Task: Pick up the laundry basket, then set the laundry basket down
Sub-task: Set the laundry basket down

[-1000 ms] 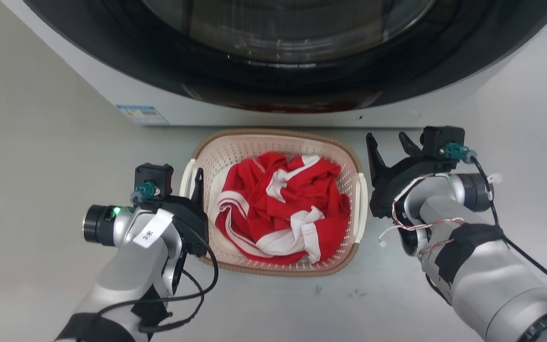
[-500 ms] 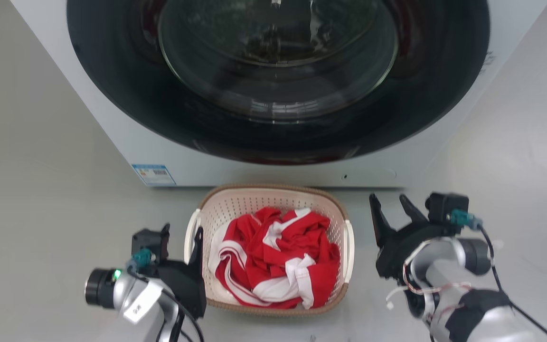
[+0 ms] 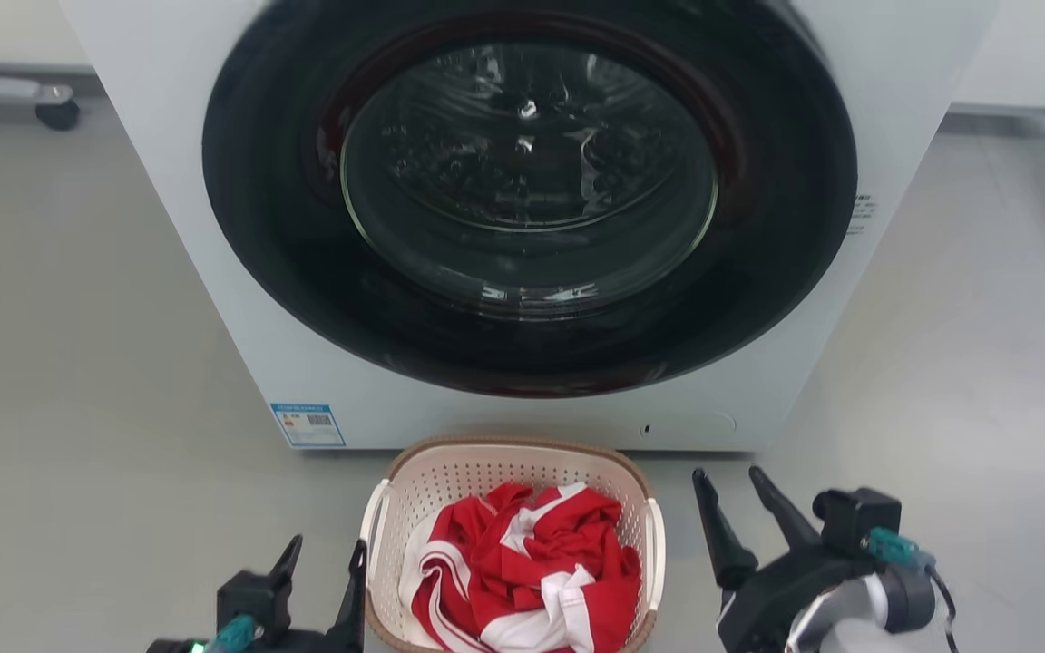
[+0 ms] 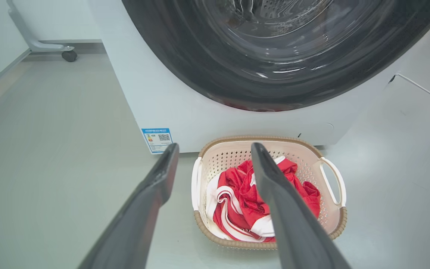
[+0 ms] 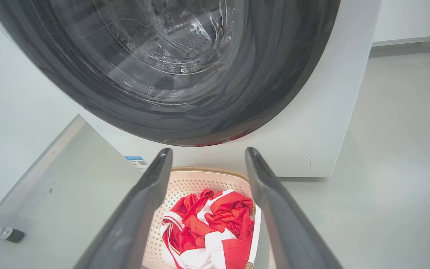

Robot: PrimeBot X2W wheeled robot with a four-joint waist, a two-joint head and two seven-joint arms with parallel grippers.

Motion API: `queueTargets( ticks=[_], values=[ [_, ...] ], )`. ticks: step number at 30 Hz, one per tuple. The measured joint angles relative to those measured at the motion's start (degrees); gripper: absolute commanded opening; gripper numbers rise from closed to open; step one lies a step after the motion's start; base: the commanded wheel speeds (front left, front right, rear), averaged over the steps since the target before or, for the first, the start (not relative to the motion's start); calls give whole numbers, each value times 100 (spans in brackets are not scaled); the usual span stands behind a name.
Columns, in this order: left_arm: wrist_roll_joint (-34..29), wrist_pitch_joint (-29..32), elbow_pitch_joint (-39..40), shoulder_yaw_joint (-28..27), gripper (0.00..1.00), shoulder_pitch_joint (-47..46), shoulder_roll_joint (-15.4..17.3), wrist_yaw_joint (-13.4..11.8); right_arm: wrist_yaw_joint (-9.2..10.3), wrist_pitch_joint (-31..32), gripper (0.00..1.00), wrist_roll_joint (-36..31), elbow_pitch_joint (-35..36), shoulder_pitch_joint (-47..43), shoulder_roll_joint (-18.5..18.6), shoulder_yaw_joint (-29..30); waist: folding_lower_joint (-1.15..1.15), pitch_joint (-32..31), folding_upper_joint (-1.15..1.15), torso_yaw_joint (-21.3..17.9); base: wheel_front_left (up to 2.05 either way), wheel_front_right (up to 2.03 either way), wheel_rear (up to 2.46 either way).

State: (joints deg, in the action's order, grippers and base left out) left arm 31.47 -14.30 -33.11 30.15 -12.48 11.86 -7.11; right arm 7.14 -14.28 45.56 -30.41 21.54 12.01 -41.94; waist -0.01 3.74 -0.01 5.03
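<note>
Left gripper (image 3: 325, 551) and right gripper (image 3: 727, 479) are flanking the basket (image 3: 509, 443), fingers spread; missing a handle could tip it.

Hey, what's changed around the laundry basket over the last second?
The head camera swung up, showing more of the washer. The left gripper backed off the left handle of the laundry basket, open and empty. The right gripper stayed open beside it. The basket stayed on the floor, red clothes inside.
</note>
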Motion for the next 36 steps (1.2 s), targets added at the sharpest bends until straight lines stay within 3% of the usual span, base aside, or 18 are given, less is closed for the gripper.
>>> queueTargets(
  ticks=[16, 28, 36],
  values=[
    [-1302, -1, 1705, -1503, 100, 1655, -308, -1, 0, -1, 100, -1449, 1458, -1684, -54, 1229, 0, -470, 0, -87, 0, 0, 0],
    [-2067, -2, 2848, -1927, 100, 2284, -554, -1, 1, -1, 100, -2463, 2371, -2684, -299, 2185, 1, -553, 1, -230, 0, 0, 0],
    [-2282, -2, 3196, -2038, 100, 2388, -650, -1, 1, -2, 100, -2850, 2821, -2839, -467, 2443, 1, -510, 1, -289, 0, 0, 0]
  ],
)
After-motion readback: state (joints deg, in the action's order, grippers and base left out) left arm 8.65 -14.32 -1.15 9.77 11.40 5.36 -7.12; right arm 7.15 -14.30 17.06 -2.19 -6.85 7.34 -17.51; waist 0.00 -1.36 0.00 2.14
